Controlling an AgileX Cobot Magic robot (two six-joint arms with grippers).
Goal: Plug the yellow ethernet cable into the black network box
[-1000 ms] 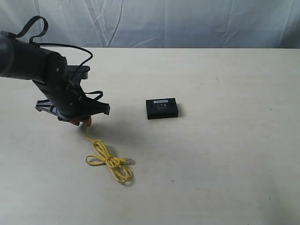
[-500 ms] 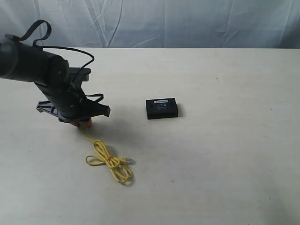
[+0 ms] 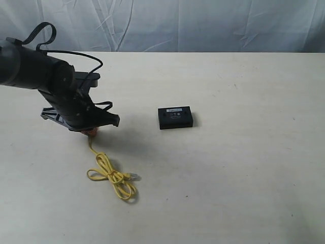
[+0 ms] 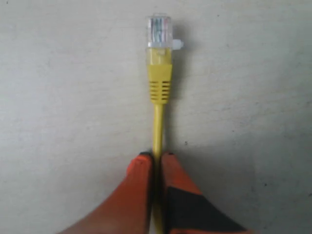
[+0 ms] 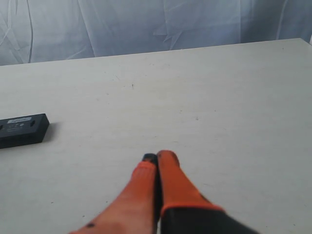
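Yellow ethernet cable [image 4: 157, 122] is clamped behind its plug [image 4: 159, 30] by left gripper [image 4: 156, 157], well apart from black network box [image 3: 175, 117]; insertion outstanding.

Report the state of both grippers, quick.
Left gripper: closed on the yellow ethernet cable, near one end.
Right gripper: closed, holding nothing.

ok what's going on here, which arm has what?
The left gripper is shut on the thin yellow ethernet cable, pinching the cord a little behind its clear plastic plug. The rest of the cord trails down to loose loops on the pale table. The small flat black network box sits apart, further right in the exterior view, with nothing plugged in yet. The right gripper is shut and empty.
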